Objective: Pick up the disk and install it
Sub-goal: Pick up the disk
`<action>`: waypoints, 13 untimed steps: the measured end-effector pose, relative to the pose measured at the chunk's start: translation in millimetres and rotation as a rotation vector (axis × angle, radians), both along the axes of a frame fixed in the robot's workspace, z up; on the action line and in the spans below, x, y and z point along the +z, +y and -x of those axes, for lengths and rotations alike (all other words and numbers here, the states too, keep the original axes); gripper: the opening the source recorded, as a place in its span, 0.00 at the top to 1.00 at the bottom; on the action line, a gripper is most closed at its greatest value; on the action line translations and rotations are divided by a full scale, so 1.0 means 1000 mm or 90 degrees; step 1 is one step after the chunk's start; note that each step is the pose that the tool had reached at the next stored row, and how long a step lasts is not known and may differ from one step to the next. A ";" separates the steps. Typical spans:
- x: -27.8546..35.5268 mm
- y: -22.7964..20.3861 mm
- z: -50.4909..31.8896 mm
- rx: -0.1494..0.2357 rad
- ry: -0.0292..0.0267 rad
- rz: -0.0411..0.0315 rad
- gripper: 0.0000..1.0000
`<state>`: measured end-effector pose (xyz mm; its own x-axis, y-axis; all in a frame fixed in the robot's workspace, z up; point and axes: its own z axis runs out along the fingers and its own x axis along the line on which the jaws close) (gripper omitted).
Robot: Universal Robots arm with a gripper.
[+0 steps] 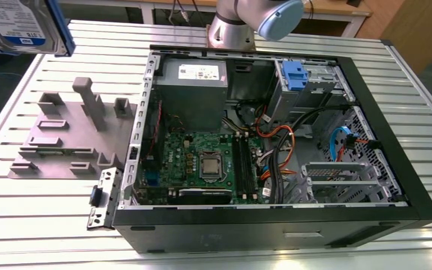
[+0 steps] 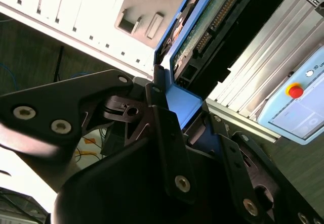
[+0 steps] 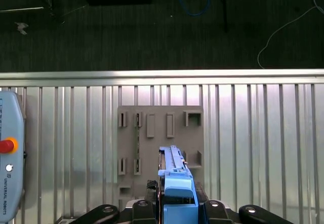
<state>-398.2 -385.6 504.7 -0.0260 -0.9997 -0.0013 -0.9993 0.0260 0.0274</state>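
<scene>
Above the ribbed aluminium table (image 3: 253, 133), black jaws clamp the flat silver disk (image 1: 13, 22) by its blue plastic frame

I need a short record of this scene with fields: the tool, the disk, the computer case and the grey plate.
tool: shut on the disk at its blue-framed end
disk: held in the air, clear of the table
computer case: open, lying on the table, motherboard exposed
grey plate: on the table, at the exterior view's left of the case
blue bracket: inside the case
</scene>
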 end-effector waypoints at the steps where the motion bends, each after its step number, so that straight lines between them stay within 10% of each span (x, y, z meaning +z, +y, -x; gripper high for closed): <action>1: -0.0001 0.0000 -0.0001 0.000 -0.0001 0.0000 0.64; 13: 0.0000 0.0000 -0.0022 0.000 0.0000 0.0000 0.64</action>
<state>-396.0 -385.6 504.7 -0.0260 -0.9997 -0.0013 -0.9993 0.0260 0.0274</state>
